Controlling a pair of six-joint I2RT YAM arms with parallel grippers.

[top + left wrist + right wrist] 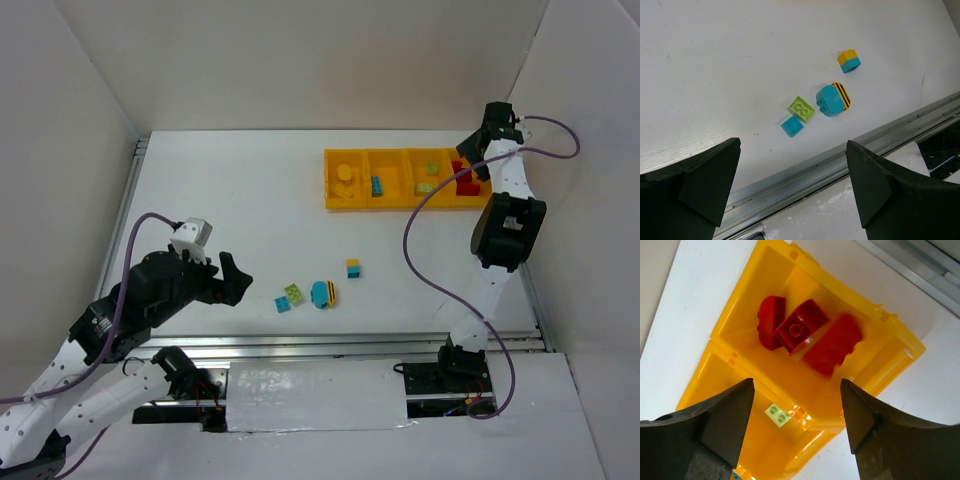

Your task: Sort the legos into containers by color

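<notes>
Right wrist view: the right gripper (796, 384) hangs released, jaws wide, over the yellow tray's (737, 310) end compartment, where three red bricks (795, 330) lie; a light-green brick (778, 415) sits in the next compartment. The left gripper (793, 145), also spread and empty, hovers above the desk (715, 60) near a lime brick (801, 108), a small blue brick (791, 126) and a rounded blue brick (830, 100).
</notes>
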